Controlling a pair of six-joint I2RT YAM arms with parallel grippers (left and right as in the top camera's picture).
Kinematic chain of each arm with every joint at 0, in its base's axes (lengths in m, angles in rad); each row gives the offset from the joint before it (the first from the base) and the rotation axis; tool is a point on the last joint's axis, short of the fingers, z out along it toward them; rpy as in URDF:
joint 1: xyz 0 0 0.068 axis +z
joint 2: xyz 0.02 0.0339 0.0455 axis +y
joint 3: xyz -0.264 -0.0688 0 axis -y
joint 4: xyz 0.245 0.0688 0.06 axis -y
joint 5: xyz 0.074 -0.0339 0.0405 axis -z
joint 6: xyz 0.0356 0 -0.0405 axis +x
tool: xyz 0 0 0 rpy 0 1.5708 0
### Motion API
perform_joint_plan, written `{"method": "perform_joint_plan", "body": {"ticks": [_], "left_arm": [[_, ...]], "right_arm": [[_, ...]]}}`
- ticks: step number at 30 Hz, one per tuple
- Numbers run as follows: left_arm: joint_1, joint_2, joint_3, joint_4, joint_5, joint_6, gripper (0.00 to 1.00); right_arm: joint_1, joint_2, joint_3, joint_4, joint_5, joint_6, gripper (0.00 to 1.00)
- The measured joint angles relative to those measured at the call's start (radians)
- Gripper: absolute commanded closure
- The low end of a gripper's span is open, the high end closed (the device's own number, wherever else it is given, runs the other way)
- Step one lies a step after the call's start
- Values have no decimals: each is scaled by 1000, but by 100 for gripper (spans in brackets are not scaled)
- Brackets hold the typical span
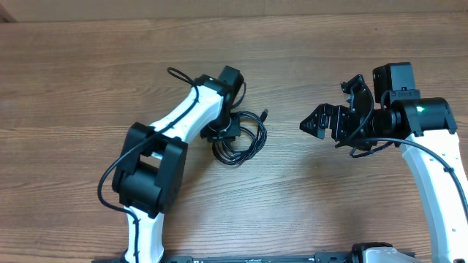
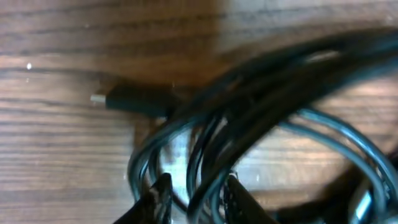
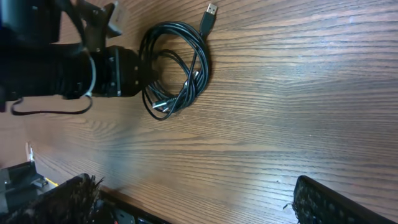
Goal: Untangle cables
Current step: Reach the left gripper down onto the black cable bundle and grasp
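The cables (image 1: 247,140) are a small coil of thin black cords on the wooden table; one plug end (image 1: 265,113) sticks out at the upper right. My left gripper (image 1: 221,134) is down on the coil's left side. In the left wrist view its two fingers (image 2: 196,196) stand close together with several strands (image 2: 261,99) between them, and a plug with a pale tip (image 2: 121,99) lies beyond. My right gripper (image 1: 319,123) is open and empty, apart to the right of the coil. The right wrist view shows the coil (image 3: 177,68), the left gripper (image 3: 118,71) and my spread right fingers (image 3: 193,196).
The left arm's own thicker black wire (image 1: 178,74) loops beside its wrist. The left arm's base link (image 1: 150,172) is at the front left. The table's front edge (image 3: 124,208) shows in the right wrist view.
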Motion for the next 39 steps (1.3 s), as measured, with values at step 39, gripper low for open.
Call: {"method": "perform_joint_plan", "body": {"ticks": [39], "left_arm": [[5, -311, 432, -258, 141, 132, 96]], "right_arm": [[0, 0, 0, 105, -74, 1, 0]]}}
